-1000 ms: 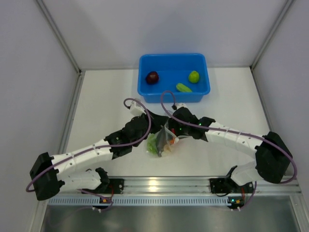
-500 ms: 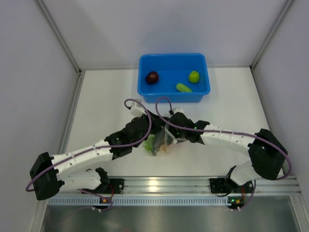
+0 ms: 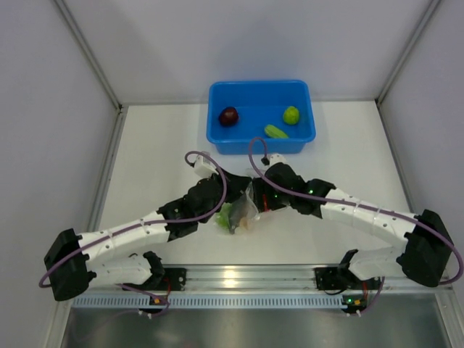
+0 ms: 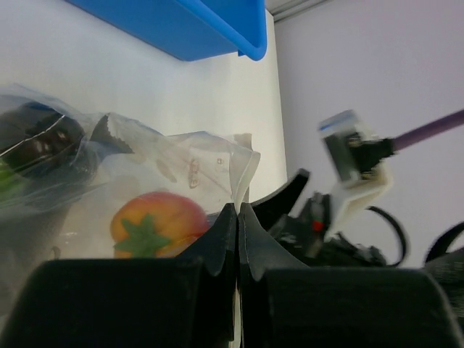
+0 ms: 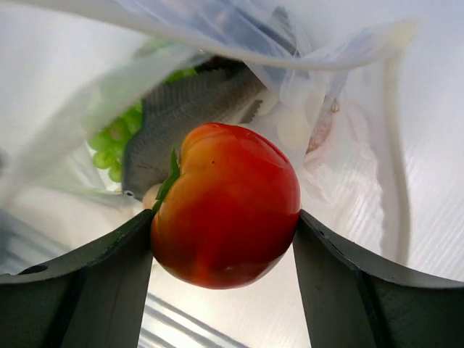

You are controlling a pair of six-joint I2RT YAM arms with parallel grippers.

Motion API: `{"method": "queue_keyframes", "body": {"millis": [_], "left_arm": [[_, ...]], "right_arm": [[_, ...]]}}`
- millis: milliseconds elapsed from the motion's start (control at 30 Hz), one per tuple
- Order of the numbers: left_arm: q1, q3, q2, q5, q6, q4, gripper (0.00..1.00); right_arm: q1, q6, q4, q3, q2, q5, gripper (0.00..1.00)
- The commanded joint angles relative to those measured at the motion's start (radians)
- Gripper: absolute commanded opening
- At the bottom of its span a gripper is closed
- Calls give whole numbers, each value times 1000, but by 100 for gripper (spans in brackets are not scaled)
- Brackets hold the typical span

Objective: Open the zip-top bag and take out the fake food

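Right fingers [image 5: 80, 290] clamp red tomato [image 5: 228, 203] — left fingers [image 4: 210, 254] pinch zip-top bag [image 4: 196, 156]; grapes [image 5: 112, 145] blurred.

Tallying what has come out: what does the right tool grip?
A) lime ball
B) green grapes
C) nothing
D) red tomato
D: the right wrist view shows the red tomato clamped in the right tool, with the zip-top bag behind it.

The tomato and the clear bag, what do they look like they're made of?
Tomato: probably moulded plastic, smooth and glossy, with soft highlights and a stiff green calyx. Bag: thin clear plastic film, shiny, creased and see-through.
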Motion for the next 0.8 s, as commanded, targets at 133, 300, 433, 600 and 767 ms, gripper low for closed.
{"method": "queue_keyframes", "body": {"millis": [133,300,433,600,767], "left_arm": [[0,-47,-34,-46,2,43,0],[1,-67,-54,-56,1,43,0],[1,-87,-86,-73,2,41,0],[1,-107,-123,-103,-1,17,0],[1,-99,-164,-109,7,-17,0]], "right_arm": [[11,-67,-96,182,-139,78,60],[-47,-130,-157,283,-151,121,60],[-165,-175,-170,375,-119,112,59],[-308,-212,-137,460,-4,77,59],[-408,-250,-127,621,204,132,57]]}}
